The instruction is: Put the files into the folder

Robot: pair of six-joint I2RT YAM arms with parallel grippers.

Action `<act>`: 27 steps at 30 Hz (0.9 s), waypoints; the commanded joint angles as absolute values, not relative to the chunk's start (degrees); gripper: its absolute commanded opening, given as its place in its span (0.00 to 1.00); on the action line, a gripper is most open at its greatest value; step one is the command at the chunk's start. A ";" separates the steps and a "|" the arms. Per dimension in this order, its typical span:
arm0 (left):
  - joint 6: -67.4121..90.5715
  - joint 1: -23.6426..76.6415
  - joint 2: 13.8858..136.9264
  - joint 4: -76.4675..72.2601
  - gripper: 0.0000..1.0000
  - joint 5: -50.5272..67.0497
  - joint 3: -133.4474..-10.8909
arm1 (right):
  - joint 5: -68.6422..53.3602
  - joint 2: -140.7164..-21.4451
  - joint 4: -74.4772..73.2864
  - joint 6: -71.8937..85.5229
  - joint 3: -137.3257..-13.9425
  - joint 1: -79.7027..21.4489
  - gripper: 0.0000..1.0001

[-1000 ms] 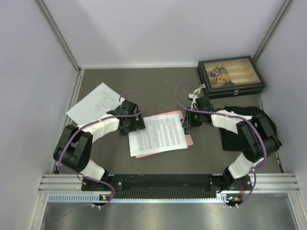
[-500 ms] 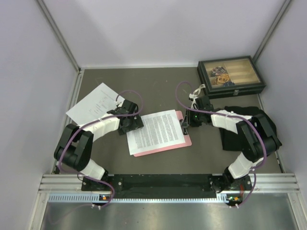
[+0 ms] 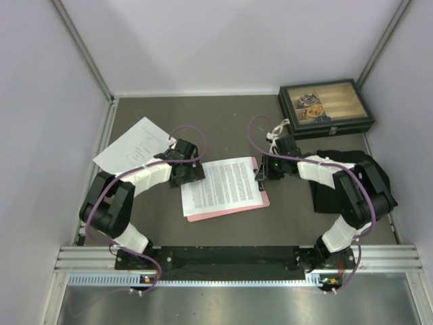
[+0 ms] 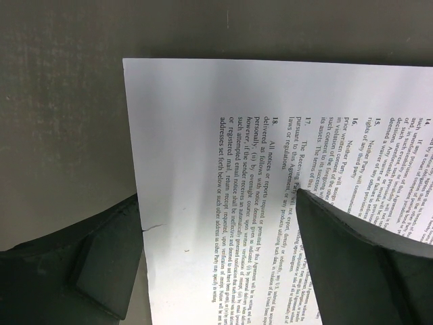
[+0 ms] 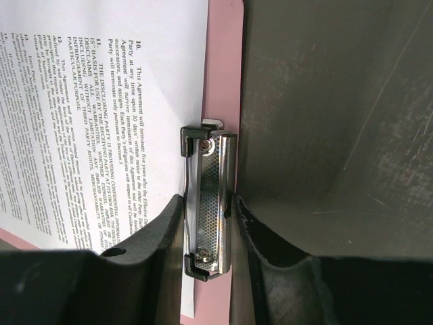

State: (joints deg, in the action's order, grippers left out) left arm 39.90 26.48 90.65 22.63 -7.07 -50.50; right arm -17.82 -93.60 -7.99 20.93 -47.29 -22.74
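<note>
The step in hand is seating file 1, the densely printed sheet (image 3: 223, 186), under the clip of the pink clipboard (image 3: 233, 212). The sheet is lying on the board slightly askew, with pink showing along its near and right edges.

The right gripper (image 5: 208, 203) is gripping the metal clip (image 5: 210, 172), with 1 finger against each long side. I am judging that it is squeezing the clip to lift its mouth, though the pictures are not showing whether the mouth is raised. The sheet's short edge is reaching the clip's left side, but I cannot tell whether it is underneath.

The left gripper (image 4: 213, 210) is standing wide open. 1 finger is lying over the sheet and the other is on the table (image 4: 61, 101) just beside the paper's edge.

The next move is calling for sliding the sheet toward the clip, squaring it to the board, and only then releasing the clip. File 2, the sparsely printed sheet (image 3: 135, 145), is lying on the table beyond the left arm, apart from the clipboard.
</note>
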 commanded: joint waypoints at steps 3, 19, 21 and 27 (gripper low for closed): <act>41.04 27.42 93.16 22.41 0.93 -5.36 -50.89 | -18.99 -95.10 -6.94 23.38 -46.14 -23.20 0.00; 48.86 30.84 93.51 21.62 0.96 -6.68 -50.10 | -14.42 -94.83 -8.26 26.72 -45.62 -23.55 0.00; 49.65 31.64 93.34 21.71 0.96 -6.94 -50.10 | -14.24 -94.83 -8.17 27.07 -45.62 -23.82 0.00; 50.80 32.26 91.23 23.99 0.98 -9.84 -50.01 | -13.62 -94.13 -8.70 27.16 -45.44 -23.82 0.00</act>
